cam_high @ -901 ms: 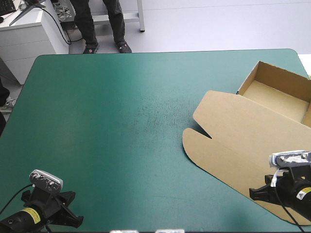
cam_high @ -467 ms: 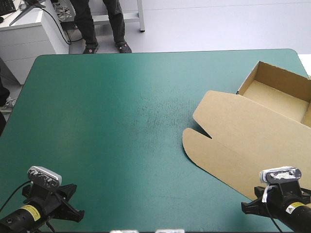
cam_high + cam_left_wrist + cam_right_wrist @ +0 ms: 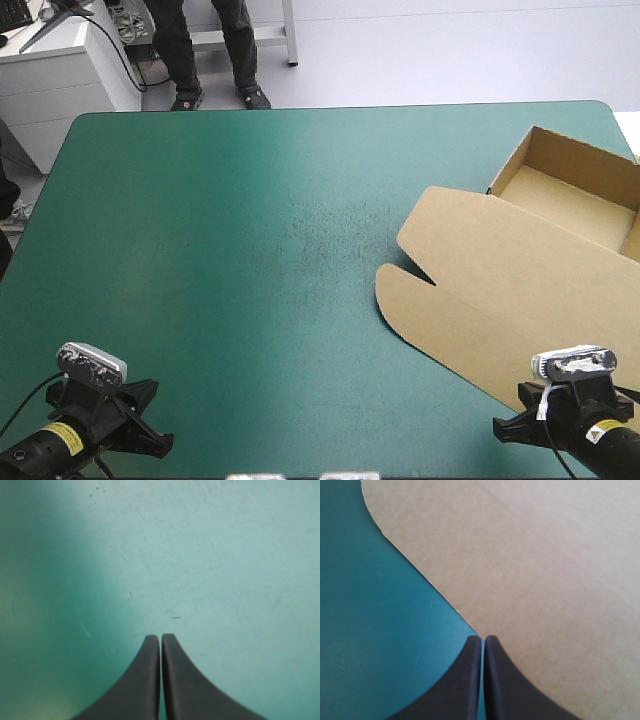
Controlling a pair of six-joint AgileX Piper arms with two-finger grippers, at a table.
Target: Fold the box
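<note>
- Tabletop point(image 3: 250, 250) with teal-green cover point(image 3: 225, 555); scuffs and fine scratches show on the cover toward the middle.
- Brown box point(image 3: 500, 270) lies on the right half of the tabletop, running from the far right corner down toward the near right corner.
- Tray point(image 3: 575, 190) part of the box sits at the far right corner, walls raised, open on top, inside bare.
- Lid point(image 3: 500, 300) lies flat on the cover, joined to the tray and stretching toward the near edge; rounded corners, one notch point(image 3: 420, 275) cut in the side that faces the tabletop's middle.
- Right jaws: closed, the two black fingers meeting in a point with only a hairline between them, holding nothing. They sit by the near right corner, tips right at the lid's slanting near edge; board point(image 3: 545, 555) ahead and to one side, bare cover to the other.
- Left jaws: closed the same way, fingers pressed together, holding nothing. They sit by the near left corner, well apart from the box, only cover ahead.
- Cannot tell whether either fingertip pair touches the surface.
</note>
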